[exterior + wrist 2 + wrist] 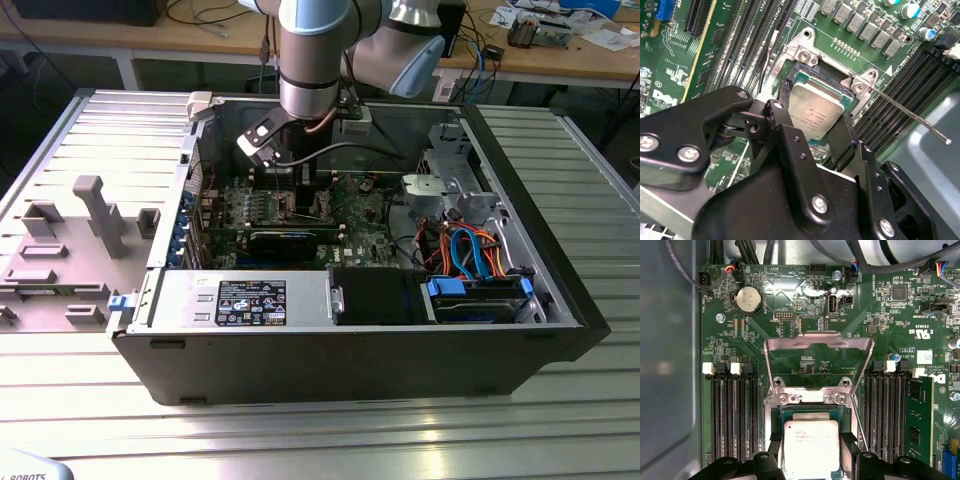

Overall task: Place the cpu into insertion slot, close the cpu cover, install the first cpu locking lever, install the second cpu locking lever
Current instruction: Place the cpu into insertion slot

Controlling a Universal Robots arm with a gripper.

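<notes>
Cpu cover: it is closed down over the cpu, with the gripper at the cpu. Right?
No. The cover is open, swung back clear of the cpu, as the first wrist view shows. The gripper is at the cpu.

Gripper (pixel 811 456) sits low inside the open-topped computer case (pixel 350 360). Its fingers (pixel 776 452) clasp two opposite edges of the cpu (pixel 811 445) over the insertion slot (pixel 810 412), with no slack on those sides.

- **Ahead of the fingertips:** the cpu cover (pixel 819 357) stands raised and bars that way.
- **Both flanks, close:** banks of black memory slots (pixel 732 425), one bank holding a green memory module (pixel 920 420).
- **One flank:** a thin locking lever (pixel 910 112) slants up over the slots beside one finger. The grey case wall (pixel 930 165) lies beyond it.
- **Other flank:** a second lever (pixel 860 427), just beside the finger.
- **Up along the arm (pixel 315 60):** open air.
- **Toward the exterior view's right, well apart:** drive cage (pixel 450 180) and cable bundle (pixel 470 250).
</notes>
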